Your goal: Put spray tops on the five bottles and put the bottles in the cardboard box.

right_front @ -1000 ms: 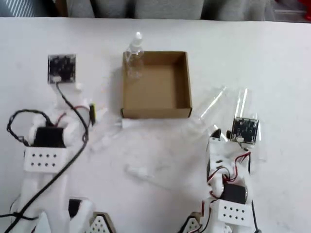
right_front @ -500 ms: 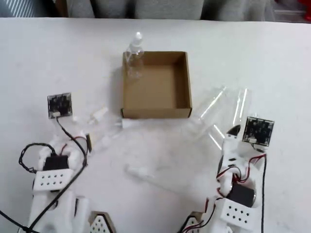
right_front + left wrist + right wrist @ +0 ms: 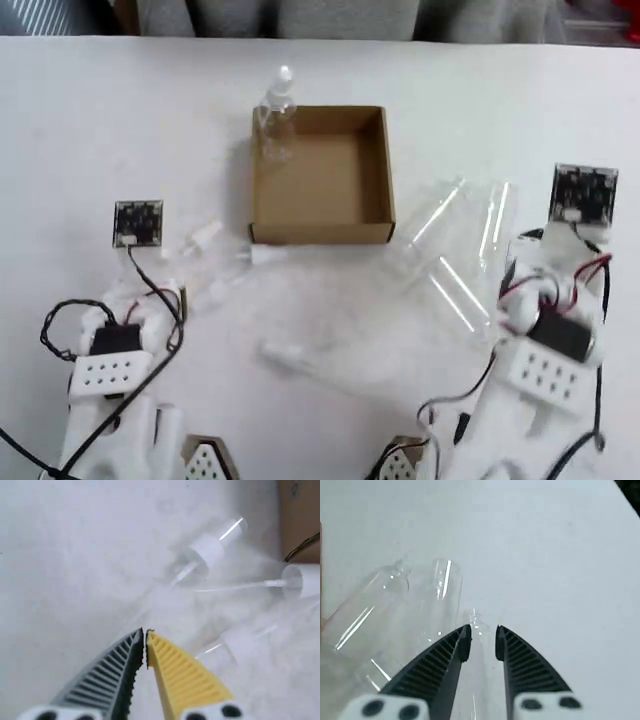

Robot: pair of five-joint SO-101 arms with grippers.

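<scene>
The open cardboard box [image 3: 320, 175] sits mid-table. One clear bottle with a white spray top [image 3: 276, 108] stands at its far left corner. Four clear bottles [image 3: 450, 215] lie without tops to the right of the box, also seen in the right wrist view as bottles [image 3: 432, 597]. Several loose spray tops [image 3: 205, 236] lie in front of the box's left corner. My left gripper [image 3: 145, 632] is shut on nothing, just short of the spray tops [image 3: 210, 546]. My right gripper [image 3: 480, 634] is open by a narrow gap beside the lying bottles.
The left arm [image 3: 110, 360] stands at the near left and the right arm [image 3: 550, 340] at the near right. Another spray top [image 3: 285, 352] lies alone near the front middle. Bare white table stretches to the far left and far right.
The left arm has pulled back toward the front edge, away from the box. The right arm has swung right and farther back, past the lying bottles.
</scene>
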